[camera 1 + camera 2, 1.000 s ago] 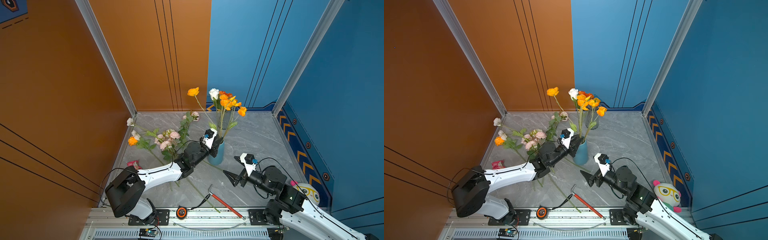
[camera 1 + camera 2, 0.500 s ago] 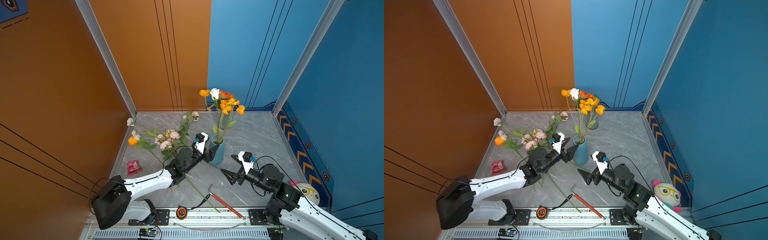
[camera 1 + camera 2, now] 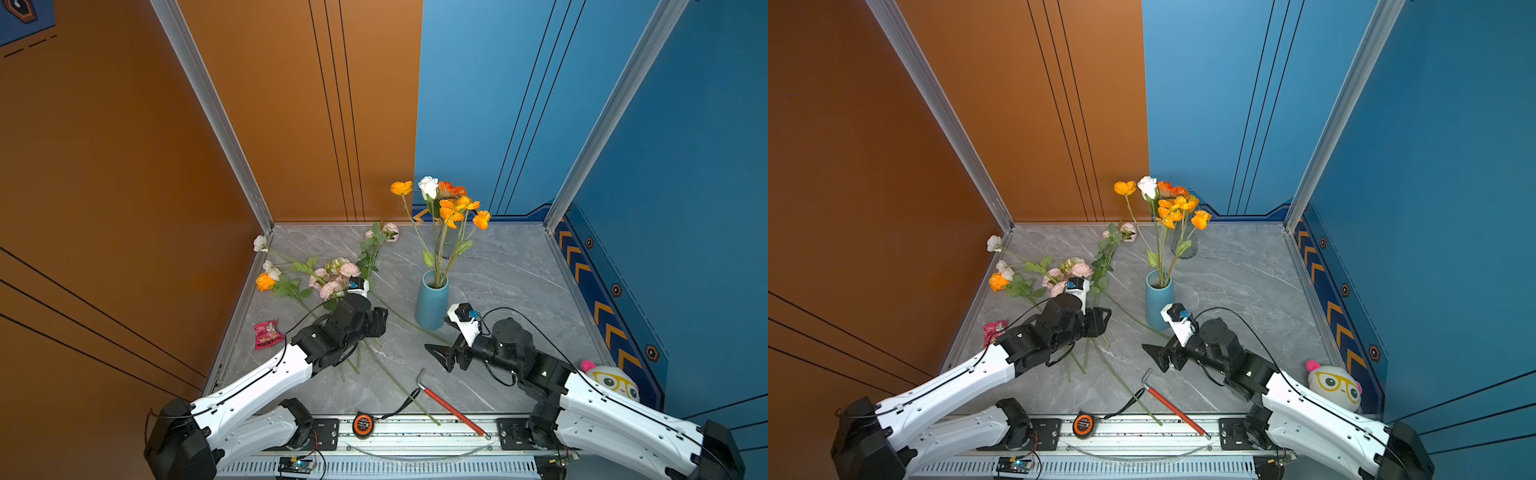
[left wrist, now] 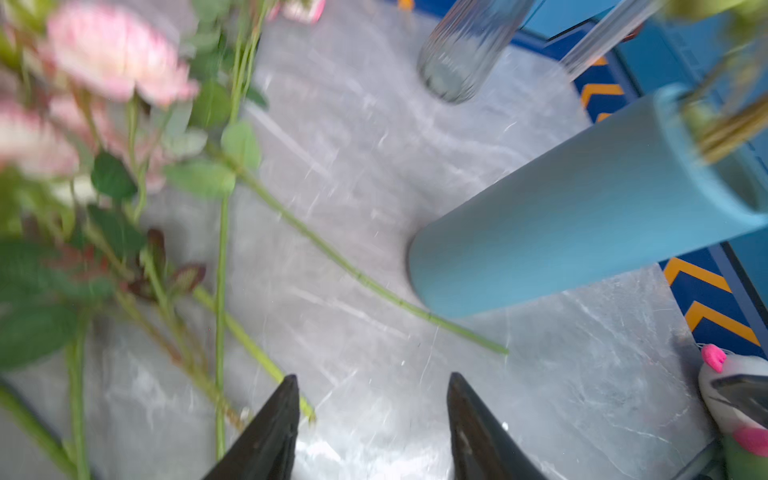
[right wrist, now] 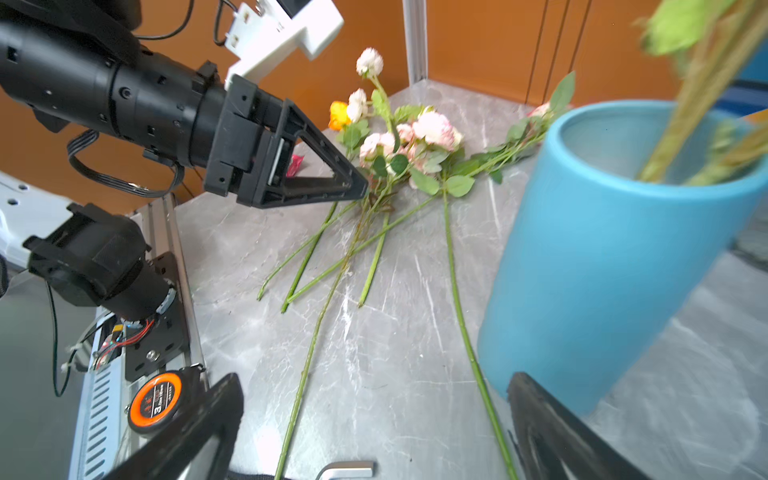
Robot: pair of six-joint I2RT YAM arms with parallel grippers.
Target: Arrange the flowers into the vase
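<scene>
Flowers (image 3: 332,278) lying loose, left gripper (image 4: 372,384) parted just above

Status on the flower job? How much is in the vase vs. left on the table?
Done: several orange and white flowers stand in the blue vase. In hand: nothing. The left end effector and right end effector are both open and empty, with the left one near the loose stems. Left: the pink, cream and orange flowers lying on the table, roughly half the job.
</scene>
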